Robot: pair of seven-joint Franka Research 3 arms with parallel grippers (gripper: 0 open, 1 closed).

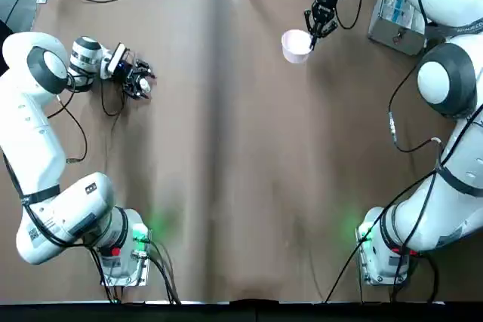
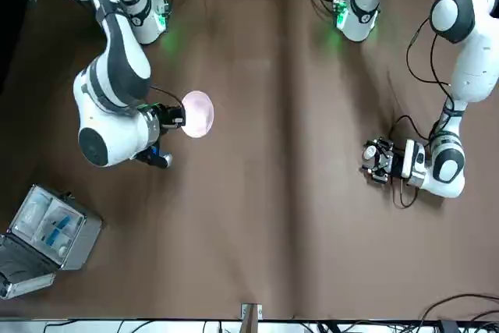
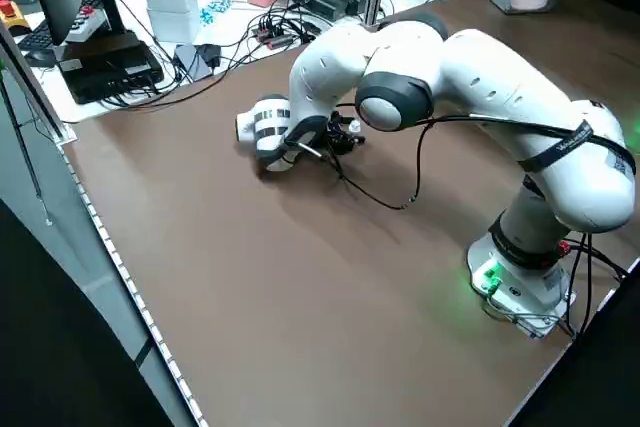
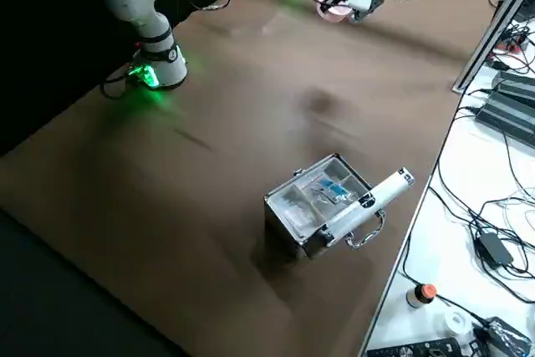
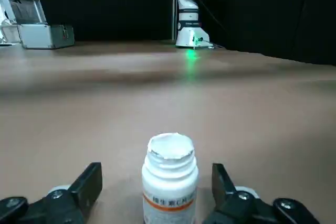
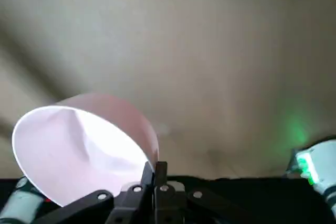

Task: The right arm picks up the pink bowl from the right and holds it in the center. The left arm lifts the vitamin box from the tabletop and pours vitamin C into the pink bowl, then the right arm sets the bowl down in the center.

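The pink bowl [image 1: 296, 46] is held up over the desk [image 1: 226, 148], to the right of centre toward the far side, by the right arm's tool [image 6: 154, 169], whose two fingers are closed on its rim. The bowl's whitish inside shows nothing in it.

The vitamin box is a white bottle [image 5: 170, 182] with an orange stripe, uncapped; a pale, ragged-edged layer shows at its mouth, and what lies deeper cannot be told. It stands upright between the spread fingers of the left arm's tool [image 5: 157, 190], which is open with a gap on either side of the bottle, over the far left part of the desk.

Near the far right edge, a grey hinged case [image 4: 313, 206] stands with its lid raised; its clear-topped compartments hold whitish and blue items.
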